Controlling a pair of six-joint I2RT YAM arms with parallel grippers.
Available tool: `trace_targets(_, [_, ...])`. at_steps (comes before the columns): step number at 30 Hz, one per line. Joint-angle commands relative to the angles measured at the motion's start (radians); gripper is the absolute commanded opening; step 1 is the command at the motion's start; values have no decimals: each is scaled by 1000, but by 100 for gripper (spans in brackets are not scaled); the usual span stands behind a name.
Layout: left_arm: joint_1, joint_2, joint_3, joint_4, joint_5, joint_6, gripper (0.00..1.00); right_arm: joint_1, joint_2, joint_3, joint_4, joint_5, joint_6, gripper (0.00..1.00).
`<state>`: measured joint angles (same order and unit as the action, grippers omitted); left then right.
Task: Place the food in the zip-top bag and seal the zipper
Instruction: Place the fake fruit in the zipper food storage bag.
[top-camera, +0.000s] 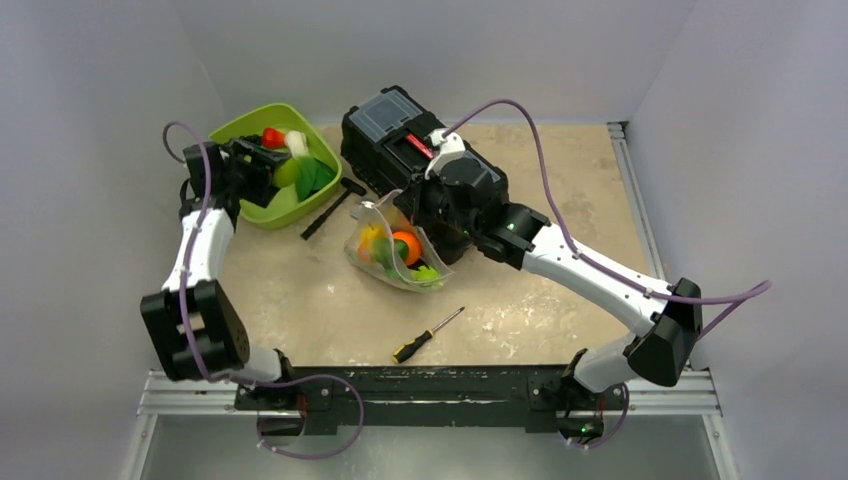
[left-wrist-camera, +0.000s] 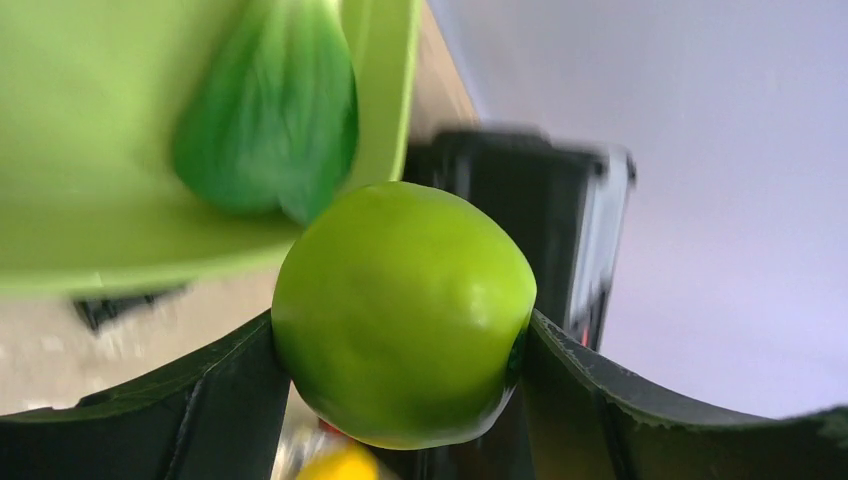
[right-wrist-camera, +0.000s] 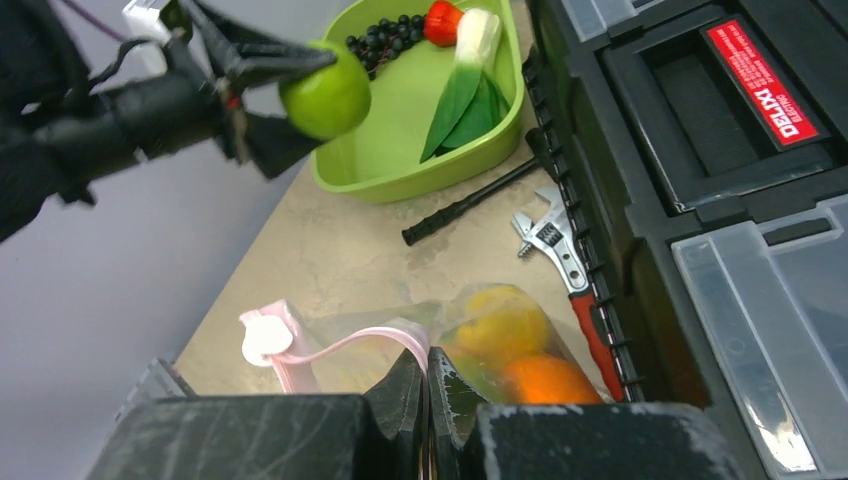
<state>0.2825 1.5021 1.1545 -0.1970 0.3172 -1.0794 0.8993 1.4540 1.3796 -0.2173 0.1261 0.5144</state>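
Note:
My left gripper (top-camera: 272, 172) is shut on a green apple (left-wrist-camera: 403, 312) and holds it over the lime-green tray (top-camera: 232, 132); the apple also shows in the top view (top-camera: 287, 172) and the right wrist view (right-wrist-camera: 325, 100). My right gripper (right-wrist-camera: 428, 372) is shut on the pink zipper strip (right-wrist-camera: 360, 338) of the clear zip-top bag (top-camera: 372, 212) and holds its mouth up. The bag (right-wrist-camera: 395, 322) holds an orange (top-camera: 406, 246), a yellow fruit (right-wrist-camera: 502, 322) and green pieces. Its white slider (right-wrist-camera: 260, 338) sits at the strip's left end.
A black toolbox (top-camera: 400, 125) stands behind the bag. The tray holds a leek (right-wrist-camera: 462, 85), dark grapes (right-wrist-camera: 385, 35) and a red piece (right-wrist-camera: 441, 22). A black hammer (top-camera: 325, 213) and a wrench (right-wrist-camera: 552, 245) lie beside the toolbox. A screwdriver (top-camera: 428, 334) lies near the front.

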Motion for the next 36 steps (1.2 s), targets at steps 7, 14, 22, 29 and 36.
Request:
trace_targets(7, [-22,-473,-105,-305,511,395,14,242,8,155,22,406,-20,0])
trace_targets(14, [-44,-746,-27,-717,372,666,14,300,114,223,61,429,-34,0])
trace_targets(22, [-43,-971,-81,-758,446,573,13,298,348,388,84,227,-23,0])
trace_targets(29, [-48,-1013,-9,-853,267,604,7,296,369,406,89,188,-9,0])
trace_targets(36, [-46,-993,-142,-792,342,566,6,293,308,382,109,168,15,0])
